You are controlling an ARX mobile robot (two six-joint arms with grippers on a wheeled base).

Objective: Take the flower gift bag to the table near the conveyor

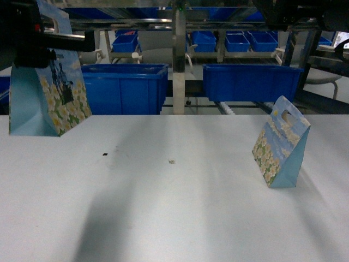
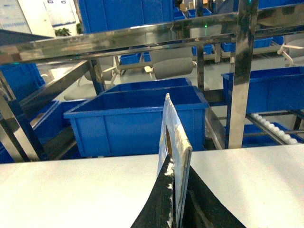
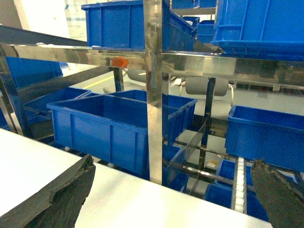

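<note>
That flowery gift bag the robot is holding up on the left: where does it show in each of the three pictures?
Head view: the held gift bag hangs at the far left, its bottom well above the table.
Left wrist view: seen edge-on at bottom centre, clamped in the left gripper.
Right wrist view: not in it.
Shared landmark: the blue bin behind the table edge, also in the left wrist view and the right wrist view.

Beyond us we see blue plastic bins (image 1: 125, 87) on steel shelving (image 3: 153, 57), and a grey chair (image 2: 173, 64) behind.
</note>
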